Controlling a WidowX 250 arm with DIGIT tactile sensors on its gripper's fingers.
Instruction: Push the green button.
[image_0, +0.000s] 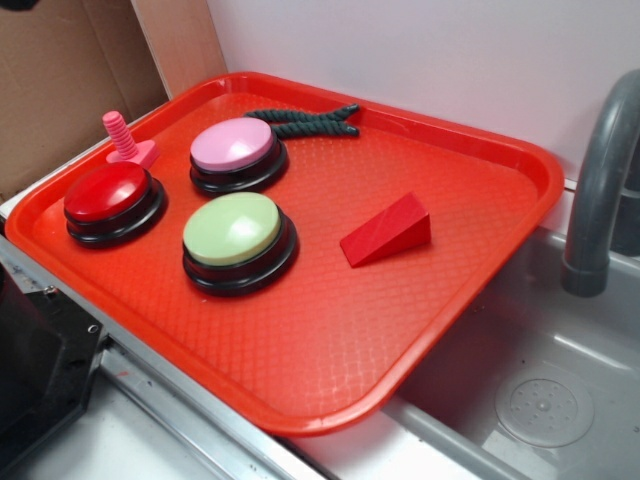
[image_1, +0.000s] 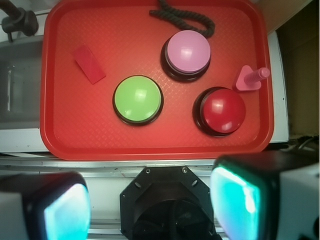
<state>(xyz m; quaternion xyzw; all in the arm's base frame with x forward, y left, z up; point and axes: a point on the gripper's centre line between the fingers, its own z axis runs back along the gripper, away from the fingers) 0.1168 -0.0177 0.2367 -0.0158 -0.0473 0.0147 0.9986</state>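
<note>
wrist view looks down from high up: the hand (image_1: 150, 205) is spread wide, grasping nothing, fingers at the bottom edge. the green button (image_1: 137, 99) sits mid-frame on the red tray (image_1: 100, 140), untouched. approach step; next, close up, centre over its dome, descend.

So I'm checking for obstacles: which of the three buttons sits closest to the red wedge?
The green button, in the tray's middle. The pink button lies beside the dark rope, and the red button is farthest from the red wedge.
</note>
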